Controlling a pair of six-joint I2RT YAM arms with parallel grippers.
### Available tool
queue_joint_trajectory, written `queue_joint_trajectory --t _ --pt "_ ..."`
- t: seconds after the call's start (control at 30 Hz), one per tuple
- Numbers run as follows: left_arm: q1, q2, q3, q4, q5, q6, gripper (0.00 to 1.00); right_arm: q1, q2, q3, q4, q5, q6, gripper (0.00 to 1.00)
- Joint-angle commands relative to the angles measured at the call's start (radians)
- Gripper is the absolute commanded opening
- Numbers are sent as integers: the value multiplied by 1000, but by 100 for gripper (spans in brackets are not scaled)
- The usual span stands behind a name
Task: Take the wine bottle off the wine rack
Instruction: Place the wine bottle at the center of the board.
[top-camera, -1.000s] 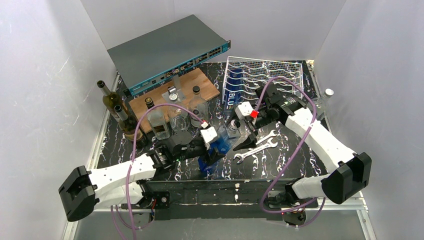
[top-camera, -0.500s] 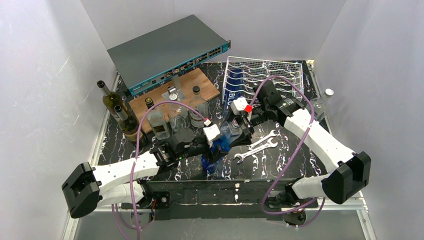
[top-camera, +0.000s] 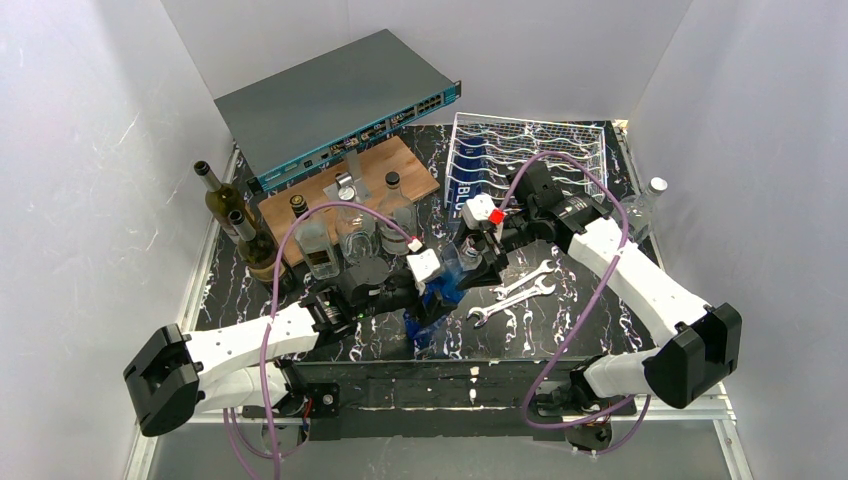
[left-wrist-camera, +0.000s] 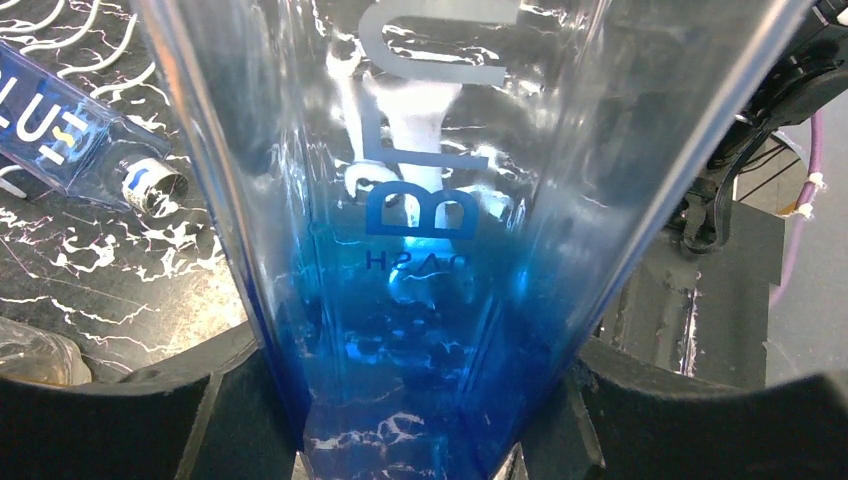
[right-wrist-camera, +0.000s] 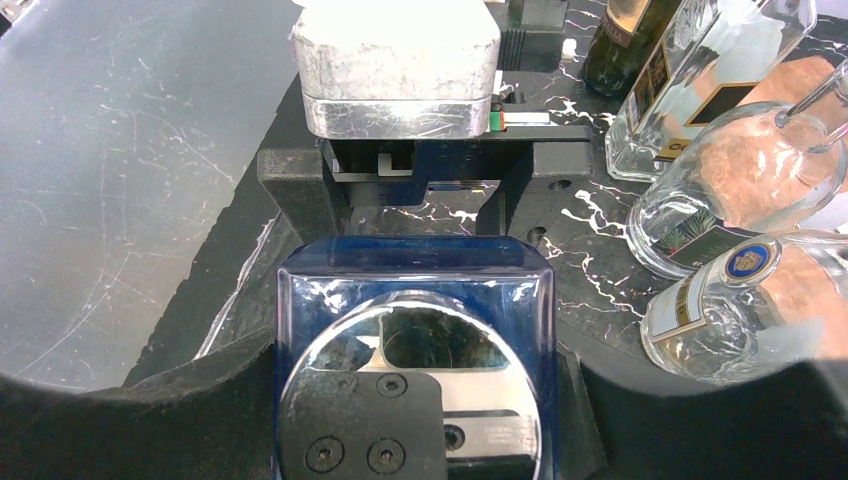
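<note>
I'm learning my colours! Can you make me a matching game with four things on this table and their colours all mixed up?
Things:
1. bottle between the arms
2. wire rack
3. wrenches
4. wooden board

Colours:
A. silver
B. brown
C. blue
D. white

Right pairs: 1-C, 2-D, 3-A, 4-B
</note>
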Motion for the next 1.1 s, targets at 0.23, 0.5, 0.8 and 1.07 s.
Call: queue_joint_trajectory --t 0.23,0.5,0.8,1.07 --pt "-3 -13 61 173 -43 -85 73 -56 -64 -6 52 -15 88 12" --pt "-3 -78 38 137 -74 -110 97 -133 -94 -11 69 4 139 9" --pt "-1 -215 89 -223 -159 -157 98 -416 -185 46 69 57 277 7" --pt "0 -253 134 -448 -191 -279 98 -803 -167 125 79 348 443 9"
